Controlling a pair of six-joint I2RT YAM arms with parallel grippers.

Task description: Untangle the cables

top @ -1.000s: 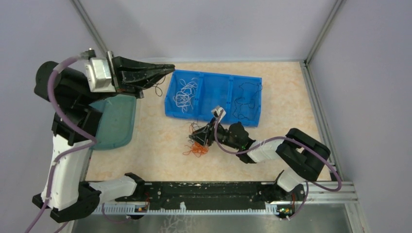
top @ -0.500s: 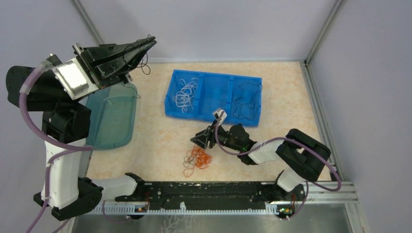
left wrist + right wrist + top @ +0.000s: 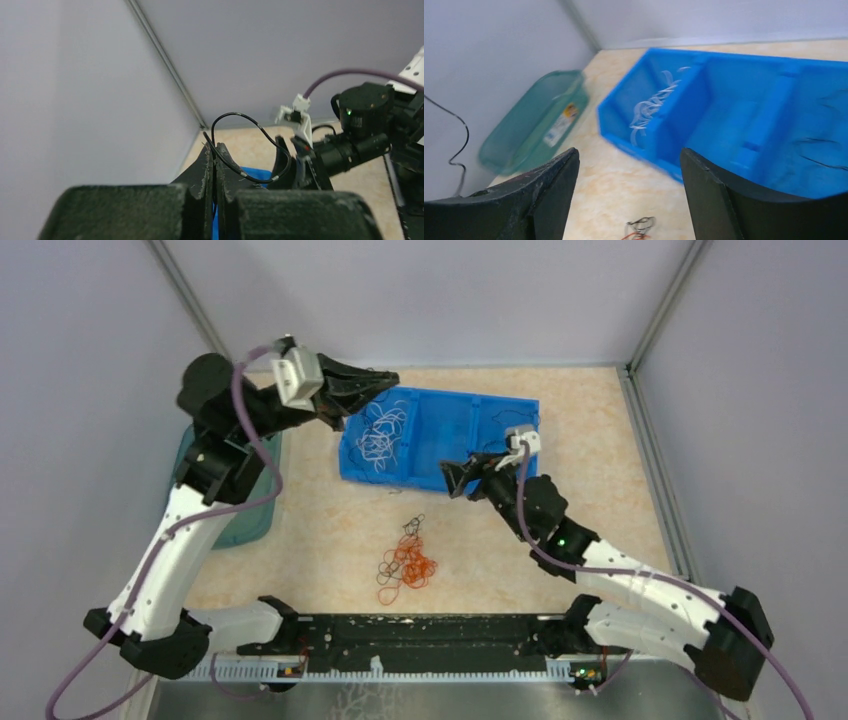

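Beige tabletop, grey walls. Cables: red-orange and black tangle near centre; white curls in far blue bin. Judged featherlight, springy, snag-prone; take one strand by a free end. Left gripper pressed together, pinching black strand, plain only from its wrist; right gripper spread, empty. Overhead alone shows the pile whole.

Lilac walls, beige marbled tabletop

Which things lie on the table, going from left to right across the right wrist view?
Teal tray → white cables in the left compartment of the blue bin → black cables in its right compartment.
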